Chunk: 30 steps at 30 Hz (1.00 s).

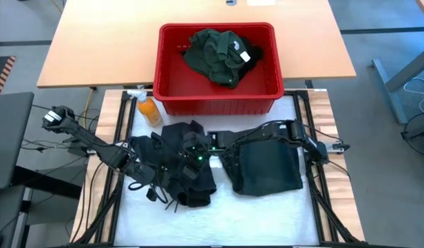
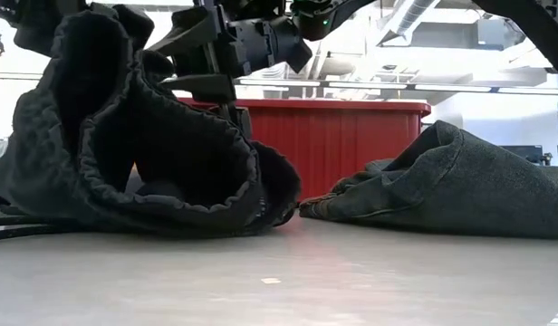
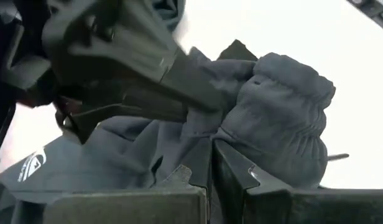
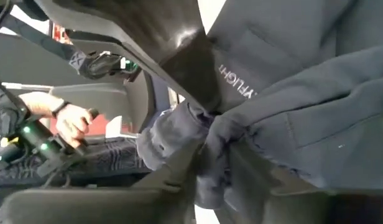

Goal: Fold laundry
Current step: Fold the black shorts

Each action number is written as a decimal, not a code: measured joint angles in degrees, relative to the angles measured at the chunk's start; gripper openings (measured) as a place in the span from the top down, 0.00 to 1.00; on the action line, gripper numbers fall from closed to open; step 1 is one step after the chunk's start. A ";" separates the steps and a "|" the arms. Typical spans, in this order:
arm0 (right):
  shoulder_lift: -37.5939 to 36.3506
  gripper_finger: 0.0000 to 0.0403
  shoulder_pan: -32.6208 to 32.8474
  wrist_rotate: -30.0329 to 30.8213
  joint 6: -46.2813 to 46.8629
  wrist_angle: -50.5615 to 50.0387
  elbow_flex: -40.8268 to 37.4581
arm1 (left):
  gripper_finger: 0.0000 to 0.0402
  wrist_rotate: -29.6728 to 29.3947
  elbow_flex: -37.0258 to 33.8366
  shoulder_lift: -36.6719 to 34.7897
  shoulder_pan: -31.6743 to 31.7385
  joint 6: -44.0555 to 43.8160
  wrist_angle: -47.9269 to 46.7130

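Black garment (image 2: 152, 154), bunched and ribbed at its edge, hangs in heavy folds from the two tools and sags onto the table (image 1: 267, 213) directly beneath them; the left tool (image 3: 211, 162) is clamped tight on a gathered handful of its cloth, the jaws pressed together with the fabric pinched between them, while the right tool (image 4: 204, 168) sits just beside it, pushed into the same bundle, though whether it is gripping or letting go cannot be told. White lettering shows on the cloth close to the right tool. On the right tool's outer side, under the right arm that reaches across it, a dark folded garment (image 1: 267, 169) lies flat on the table, just beside the black one and touched by neither tool. Beyond both tools, on the far side of the table, stands a red basket (image 1: 164, 69) with a green shirt (image 1: 215, 55) crumpled inside it, a white neck label facing up. An orange bottle (image 1: 149, 109) stands upright near the basket's near corner, on the left tool's side. In the room past the right tool, a person's hand (image 4: 73, 121) rests on a dark handle
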 joint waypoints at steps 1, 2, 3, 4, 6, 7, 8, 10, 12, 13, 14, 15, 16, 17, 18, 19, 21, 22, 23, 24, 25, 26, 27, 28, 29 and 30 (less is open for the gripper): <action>-0.01 0.65 0.01 0.00 0.64 0.03 0.00 | 1.00 0.09 0.00 0.00 0.11 0.02 0.09; 0.00 0.61 0.02 0.01 1.12 0.25 0.00 | 1.00 0.24 0.00 0.00 0.21 0.09 0.19; -0.01 0.58 0.09 0.22 1.58 0.56 0.00 | 1.00 0.51 0.00 0.00 0.22 0.18 0.08; -0.02 0.55 0.12 0.50 2.03 0.65 0.00 | 1.00 1.07 0.00 0.00 0.22 0.19 0.05; -0.02 0.49 0.11 0.62 2.64 1.35 0.00 | 1.00 1.62 0.00 0.25 0.20 0.02 0.03; -0.02 0.46 0.11 0.73 3.07 1.97 0.00 | 1.00 2.05 0.00 0.38 0.20 -0.14 -0.07; -0.02 0.44 0.11 0.79 3.76 2.77 0.00 | 1.00 2.36 0.00 0.42 0.20 -0.27 -0.29; -0.08 0.42 0.09 0.83 4.30 3.46 0.00 | 1.00 2.37 0.00 0.42 0.20 -0.37 -0.38; -0.09 0.40 0.22 0.95 4.50 3.24 0.00 | 1.00 1.60 0.00 0.42 0.20 0.00 -0.79; -0.09 0.40 0.37 1.10 4.53 3.08 0.00 | 1.00 1.01 0.00 0.42 0.23 0.37 -0.94; -0.09 0.40 0.50 1.49 4.50 2.92 0.00 | 1.00 0.74 0.00 0.42 0.37 0.68 -0.94; -0.09 0.40 0.67 1.96 4.48 2.86 0.00 | 1.00 0.76 0.00 0.42 0.66 0.78 -0.95; -0.09 0.41 0.77 2.30 4.49 2.78 0.00 | 1.00 0.82 0.00 0.42 1.03 0.83 -1.05; -0.09 0.41 0.81 2.45 4.48 2.78 0.00 | 1.00 0.86 -0.03 0.42 1.41 0.83 -1.09; -0.09 0.41 0.86 2.48 4.48 2.73 0.00 | 1.00 0.86 -0.15 0.42 1.83 0.83 -0.97; -0.09 0.42 0.89 2.52 4.50 2.61 0.00 | 1.00 0.90 -0.28 0.42 2.25 0.83 -1.07; -0.09 0.42 1.07 2.56 4.52 2.57 0.00 | 1.00 1.29 -0.33 0.42 3.01 0.85 -1.25; -0.09 0.42 1.07 2.74 4.84 2.58 0.00 | 1.00 1.33 -0.33 0.42 3.31 0.85 -1.15; -0.09 0.42 1.09 2.95 5.27 2.57 0.00 | 1.00 1.39 -0.33 0.42 3.51 0.85 -1.09; -0.09 0.42 1.14 3.17 5.53 2.53 0.00 | 1.00 1.55 -0.33 0.42 3.69 0.85 -1.08; -0.09 0.42 1.19 3.60 6.07 2.50 0.00 | 1.00 1.57 -0.33 0.42 3.76 0.84 -1.08; -0.09 0.42 1.21 4.06 6.84 2.45 0.00 | 1.00 1.54 -0.33 0.42 3.79 0.83 -1.03; -0.09 0.42 1.18 4.50 7.67 2.44 0.00 | 1.00 1.54 -0.33 0.42 3.79 0.81 -0.83; -0.09 0.42 1.18 5.03 8.61 2.44 0.00 | 1.00 1.70 -0.33 0.42 3.79 0.81 -0.58; -0.09 0.42 1.18 5.23 9.40 2.50 0.00 | 1.00 1.93 -0.33 0.42 3.81 0.80 -0.26; -0.09 0.42 1.18 5.32 9.94 2.50 0.00 | 1.00 2.00 -0.33 0.42 3.83 0.79 -0.02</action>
